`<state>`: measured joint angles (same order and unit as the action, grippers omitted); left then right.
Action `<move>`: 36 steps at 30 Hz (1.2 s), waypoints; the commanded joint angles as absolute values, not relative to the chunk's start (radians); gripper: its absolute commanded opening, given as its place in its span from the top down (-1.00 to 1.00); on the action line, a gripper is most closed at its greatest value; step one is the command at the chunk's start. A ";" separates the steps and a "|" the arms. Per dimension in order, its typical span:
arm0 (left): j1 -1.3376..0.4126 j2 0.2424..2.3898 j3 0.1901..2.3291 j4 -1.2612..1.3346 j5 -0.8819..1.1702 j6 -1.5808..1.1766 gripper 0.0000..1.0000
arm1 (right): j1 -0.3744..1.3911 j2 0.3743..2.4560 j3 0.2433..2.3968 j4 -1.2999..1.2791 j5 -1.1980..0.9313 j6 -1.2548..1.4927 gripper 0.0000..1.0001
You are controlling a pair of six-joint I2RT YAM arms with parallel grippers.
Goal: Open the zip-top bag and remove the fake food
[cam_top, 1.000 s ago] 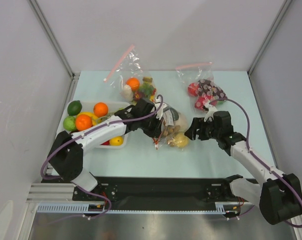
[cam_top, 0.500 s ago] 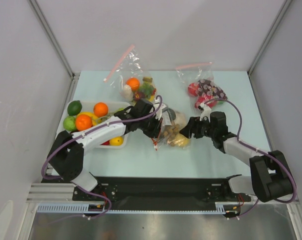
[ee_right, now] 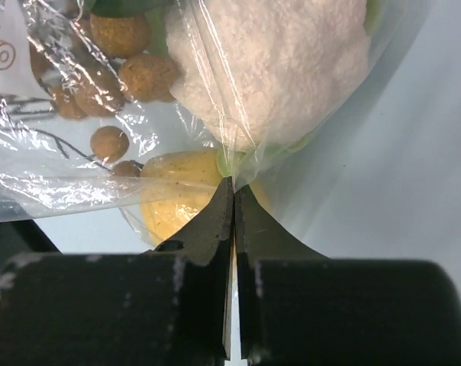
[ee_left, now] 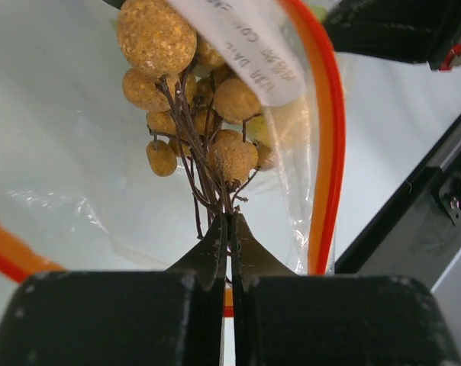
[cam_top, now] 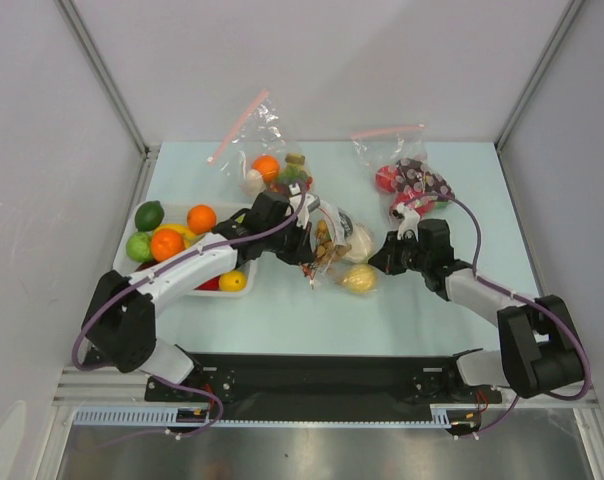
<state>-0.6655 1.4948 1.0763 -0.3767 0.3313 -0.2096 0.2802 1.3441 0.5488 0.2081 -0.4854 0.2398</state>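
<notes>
- Blue-green table (cam_top: 432, 300): the work goes on at its centre.
- Zip-top bag (cam_top: 337, 240): at table centre, stretched between the two arms. Its red-orange rim (ee_left: 333, 137) loops round the left fingers, so the mouth appears to be open.
- Left gripper (ee_left: 229, 221): at 9 o'clock of the bag. Jaws are closed tight on the stems of the brown cluster, judged a hold for drawing it out through the mouth. Whether plastic is also caught cannot be told.
- Right gripper (ee_right: 232, 187): at 3 o'clock. Jaws are pinched on a fold of clear film at the closed end, judged an anchor against the pull.
- White leafy head (ee_right: 284, 61): inside, behind the film.
- Brown cluster (ee_left: 207, 114): at the mouth.
- Yellow fruit (cam_top: 360, 279): at 5 o'clock; in or out unclear.
</notes>
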 commanded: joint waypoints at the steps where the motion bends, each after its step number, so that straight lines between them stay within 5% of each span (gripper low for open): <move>1: -0.634 1.433 1.095 -0.321 0.293 -0.222 0.99 | 0.278 1.276 0.603 0.112 -0.411 0.157 1.00; 20: -0.614 1.608 1.261 -0.236 0.368 -0.238 1.00 | 0.339 1.209 0.657 0.026 -0.414 0.089 1.00; 36: -0.569 1.506 1.201 -0.298 0.259 -0.192 0.99 | 0.339 1.252 0.669 -0.052 -0.264 0.043 1.00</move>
<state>-0.5854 1.5799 1.2011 -0.3073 0.2871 -0.2188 0.3347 1.2392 0.6312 -0.0349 -0.3111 0.0715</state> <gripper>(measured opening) 0.009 0.009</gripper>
